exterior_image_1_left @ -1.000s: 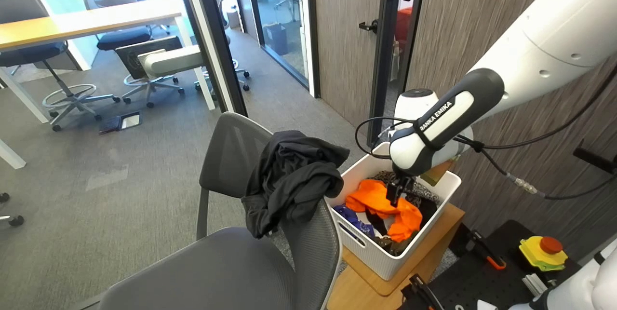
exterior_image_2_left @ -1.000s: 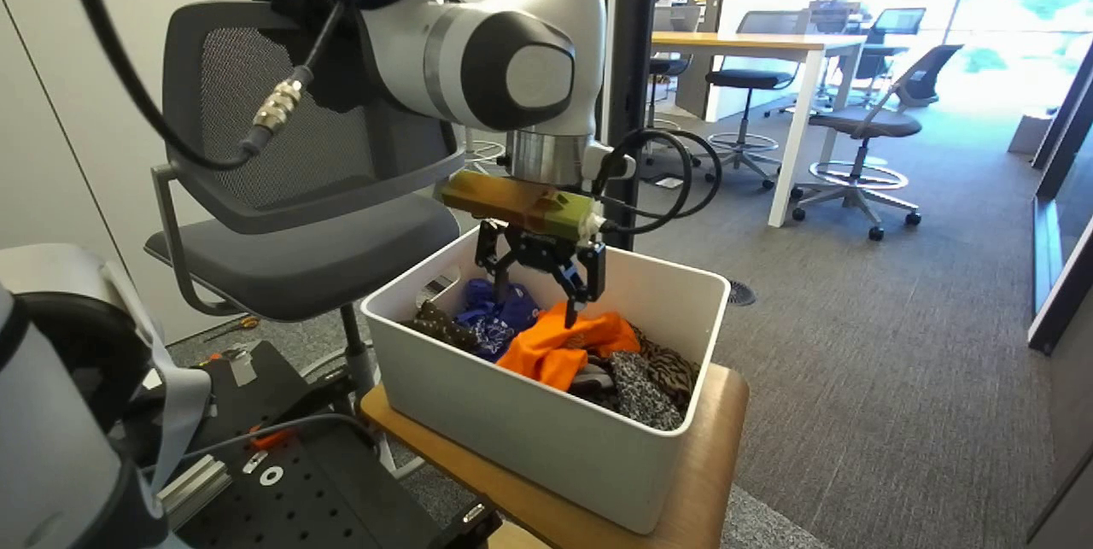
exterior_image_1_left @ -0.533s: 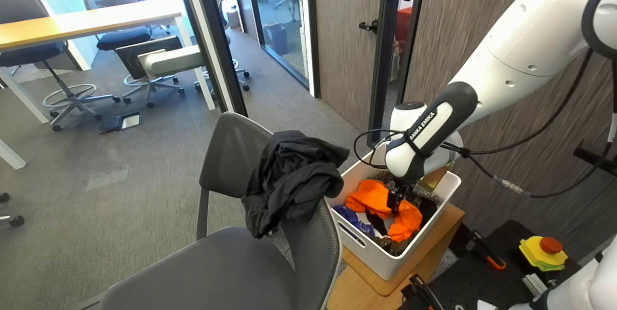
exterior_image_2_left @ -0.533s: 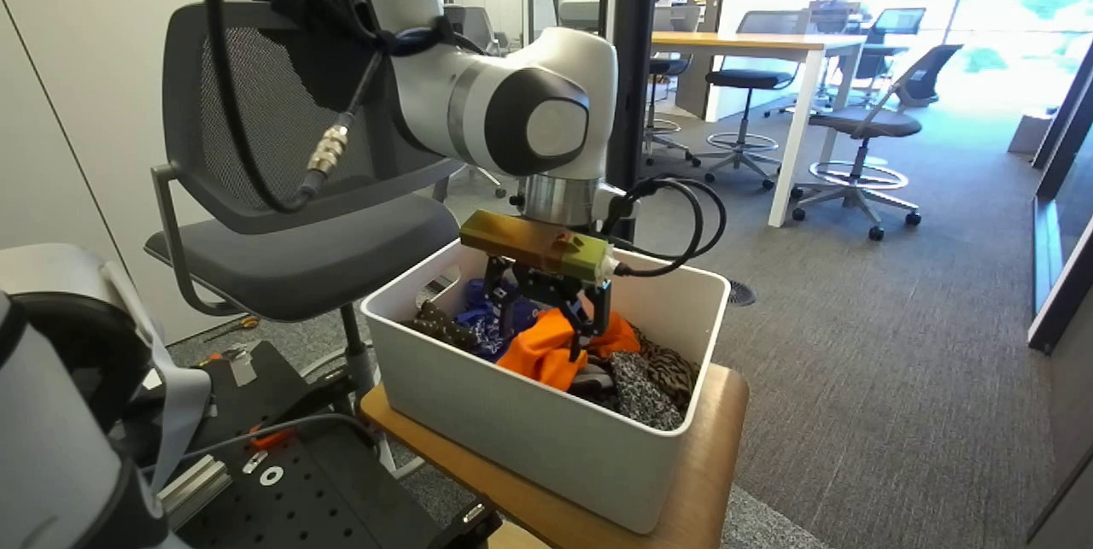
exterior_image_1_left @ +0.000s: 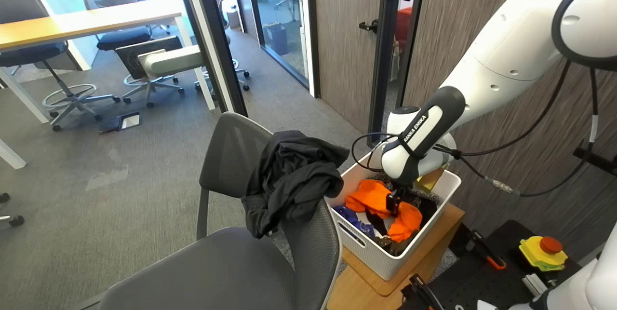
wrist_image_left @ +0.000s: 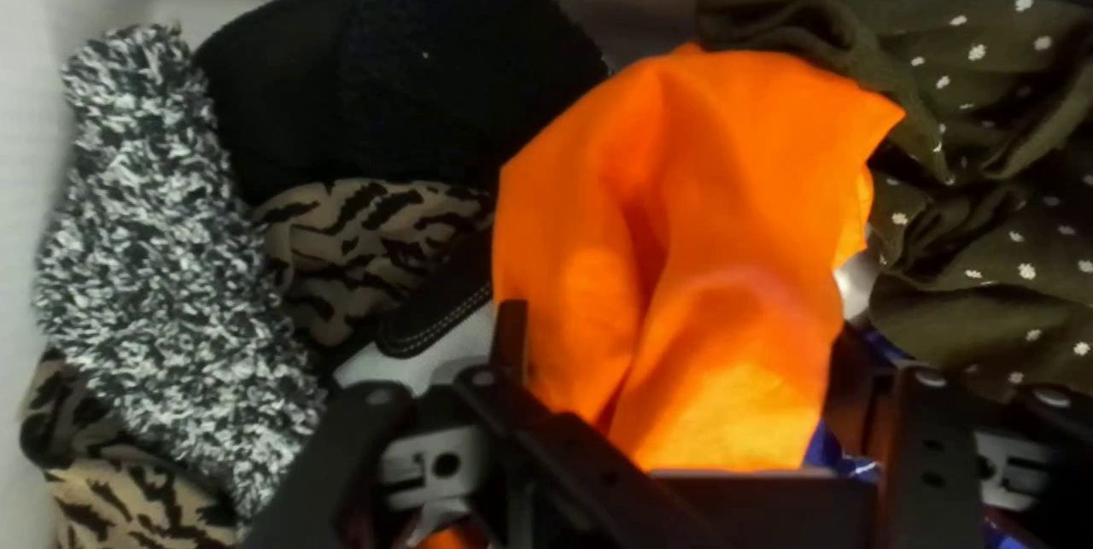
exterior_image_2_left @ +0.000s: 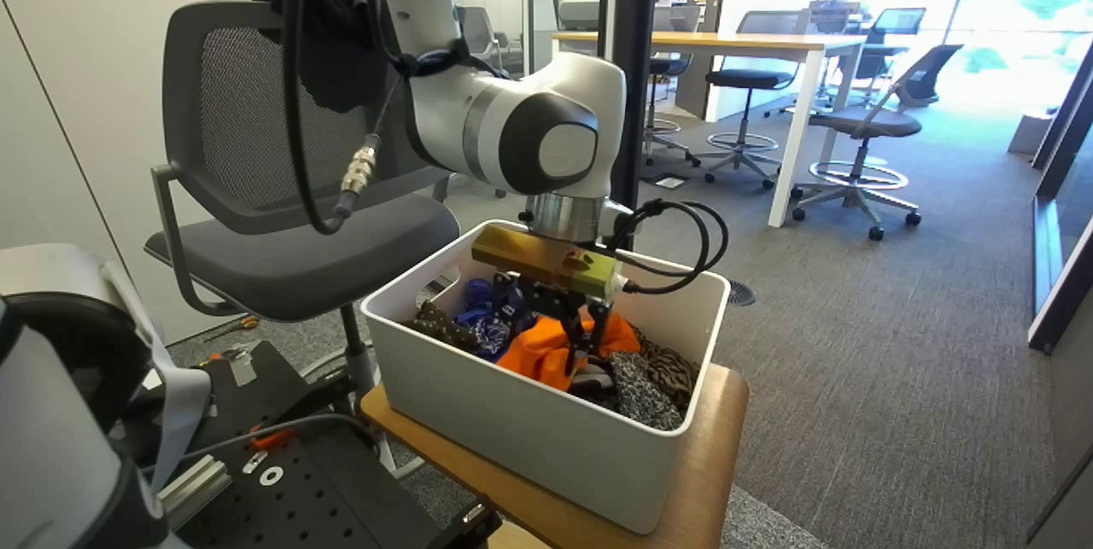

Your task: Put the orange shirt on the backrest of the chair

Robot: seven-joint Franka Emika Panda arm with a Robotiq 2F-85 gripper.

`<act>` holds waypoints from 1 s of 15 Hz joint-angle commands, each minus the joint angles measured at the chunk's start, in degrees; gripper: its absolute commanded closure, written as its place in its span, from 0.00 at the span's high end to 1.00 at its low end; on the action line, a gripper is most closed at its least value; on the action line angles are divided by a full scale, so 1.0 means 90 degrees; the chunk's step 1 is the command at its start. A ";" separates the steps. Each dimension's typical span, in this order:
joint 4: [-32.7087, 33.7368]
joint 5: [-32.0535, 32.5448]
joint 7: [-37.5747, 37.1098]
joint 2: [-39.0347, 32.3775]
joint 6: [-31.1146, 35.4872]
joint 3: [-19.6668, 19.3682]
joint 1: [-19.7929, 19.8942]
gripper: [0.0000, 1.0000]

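The orange shirt (exterior_image_1_left: 406,221) lies crumpled in the white bin (exterior_image_2_left: 512,438). It also shows in the other exterior view (exterior_image_2_left: 534,350) and fills the middle of the wrist view (wrist_image_left: 726,216). My gripper (exterior_image_2_left: 543,351) is inside the bin, low over the shirt, with its fingers pointing down. In the wrist view my gripper (wrist_image_left: 683,353) is open, one finger on each side of the orange cloth. I cannot tell how deep the fingertips reach. The grey chair's backrest (exterior_image_1_left: 231,155) stands beside the bin, with a black garment (exterior_image_1_left: 294,180) draped over it.
The bin stands on a wooden stool (exterior_image_2_left: 721,438). A blue patterned cloth (exterior_image_1_left: 354,218), a black-and-white fuzzy cloth (wrist_image_left: 162,250) and a dotted olive cloth (wrist_image_left: 1008,259) lie around the shirt. A black robot base plate (exterior_image_2_left: 324,481) is close by. Arm cables (exterior_image_1_left: 482,153) hang loosely.
My gripper has moved down into the bin, onto the orange shirt, its fingers staying apart. The arm and its cables have shifted with it. The shirt, bin and chair have not visibly moved.
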State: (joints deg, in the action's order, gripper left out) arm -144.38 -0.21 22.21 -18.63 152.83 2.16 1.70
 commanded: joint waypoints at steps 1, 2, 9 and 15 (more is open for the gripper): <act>0.0163 0.0076 0.0098 -0.0152 0.0124 0.0140 0.0187 0.49; 0.0180 0.0057 0.0108 -0.0167 0.0112 0.0160 0.0212 0.42; 0.0275 -0.0063 0.0183 -0.0211 -0.0003 0.0279 0.0384 0.07; 0.0374 -0.0505 0.0344 0.0083 -0.0536 0.0552 0.0653 0.15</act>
State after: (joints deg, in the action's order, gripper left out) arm -142.53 -2.32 23.76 -19.72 151.80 5.49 5.99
